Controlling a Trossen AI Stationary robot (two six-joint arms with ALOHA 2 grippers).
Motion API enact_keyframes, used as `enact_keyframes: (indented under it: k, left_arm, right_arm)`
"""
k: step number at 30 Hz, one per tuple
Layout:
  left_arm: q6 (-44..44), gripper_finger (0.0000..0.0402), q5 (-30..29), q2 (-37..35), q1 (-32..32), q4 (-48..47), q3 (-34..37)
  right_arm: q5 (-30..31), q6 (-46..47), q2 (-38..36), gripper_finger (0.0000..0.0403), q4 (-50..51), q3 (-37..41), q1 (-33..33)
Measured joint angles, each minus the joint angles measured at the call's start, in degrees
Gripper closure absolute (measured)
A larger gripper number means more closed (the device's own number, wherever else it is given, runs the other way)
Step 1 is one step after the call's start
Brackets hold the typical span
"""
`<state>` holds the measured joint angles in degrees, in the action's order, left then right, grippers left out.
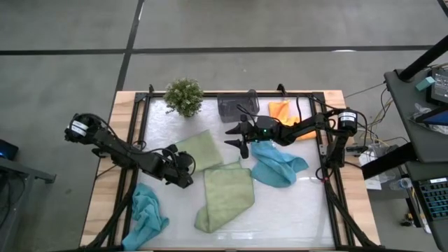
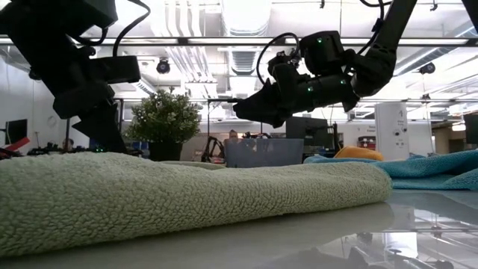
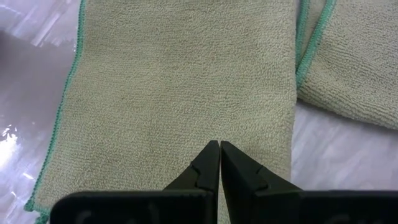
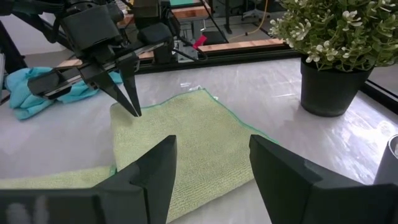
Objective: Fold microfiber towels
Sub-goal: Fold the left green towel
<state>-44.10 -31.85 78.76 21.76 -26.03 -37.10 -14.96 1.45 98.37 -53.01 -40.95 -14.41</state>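
Note:
A folded light green towel (image 1: 199,148) lies flat on the white table top (image 1: 301,210), left of centre. My left gripper (image 1: 187,162) is shut, slanting down, its tips (image 3: 219,146) over that towel's near-left part (image 4: 124,124). My right gripper (image 1: 234,138) hangs open and level above the table beyond the towel's right side, nothing between its fingers (image 4: 211,149). A second light green towel (image 1: 225,194) lies loosely folded nearer the front. Teal towels lie crumpled at the right (image 1: 276,164) and the front left (image 1: 145,213). An orange towel (image 1: 283,112) lies at the far right. My left gripper's shut tips (image 4: 134,111) come slanting down from the table's left onto the folded green towel's top, close to its left edge (image 4: 115,115). Whether they touch the cloth or stand just above it, I cannot tell. The towel lies flat on the table.
A potted plant (image 1: 184,96) and a small grey bin (image 1: 234,106) stand at the far edge. A black frame (image 1: 136,140) runs round the table top. Bare table shows at the front right (image 1: 294,210).

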Motion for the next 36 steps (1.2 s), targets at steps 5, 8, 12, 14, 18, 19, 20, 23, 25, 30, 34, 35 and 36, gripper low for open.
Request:
enact_keyframes:
  k: [5, 8, 12, 14, 18, 19, 20, 23, 25, 30, 34, 35, 36]
  left_arm:
    - [0.0, 0.0402, -0.03, 0.0, 0.0, 0.01, 0.0]
    - [0.0, 0.0402, -0.06, 0.0, 0.0, 0.01, 0.0]
    - [0.0, 0.0402, -0.1, 0.0, 0.0, 0.03, 0.0]
    - [0.0, 0.0402, -0.12, 0.0, 0.0, 0.03, 0.0]
    - [0.0, 0.0402, -0.14, 0.02, 0.0, 0.03, 0.02]
    - [0.0, 0.0402, -0.14, 0.02, 0.0, 0.01, 0.02]
    - [0.0, 0.0402, -0.14, 0.02, 0.0, -0.03, 0.02]
    - [0.0, 0.0402, -0.1, 0.0, 0.0, -0.45, 0.02]
    - [0.0, 0.0402, 0.34, -0.06, 0.0, -0.47, 0.02]
    - [-0.17, 0.0402, 2.76, -0.44, 0.17, -0.46, 0.02]
    - [-0.12, 0.0402, 4.32, -0.68, 0.63, -1.66, 0.02]
    - [-0.17, 0.0402, 4.46, -0.79, 0.8, -2.4, 0.02]
    - [-0.22, 0.0402, 4.56, -0.85, 0.89, -2.92, 0.02]
  right_arm:
    - [0.0, -0.13, 0.0, 0.0211, 0.0, 0.0, 0.0]
    - [0.0, -0.13, 0.0, 0.0211, 0.0, 0.0, 0.0]
    - [0.0, -0.15, 0.0, 0.0211, 0.0, 0.0, 0.0]
    - [0.0, -0.15, 0.0, 0.0211, 0.0, 0.0, 0.0]
    - [0.0, 0.18, -0.01, 0.0211, 0.16, 0.0, 0.0]
    - [0.02, 0.65, -0.02, 0.0211, 0.33, 0.0, 0.0]
    - [0.04, 1.37, -0.02, 0.0211, 0.43, -0.02, 0.0]
    - [0.02, 4.93, -0.02, 0.0211, 3.55, -1.94, 0.0]
    - [0.01, 7.97, -0.02, 0.0211, 8.63, -4.75, 0.0]
    - [0.06, 10.56, -0.02, 0.0211, 30.75, -14.3, 0.28]
    - [0.0, 11.02, 0.33, 0.0211, 45.07, -21.39, 0.29]
    - [-0.02, 11.57, 0.71, 0.0211, 47.26, -22.74, 0.28]
    - [-0.01, 12.12, 0.99, 0.0211, 48.85, -23.95, 0.28]
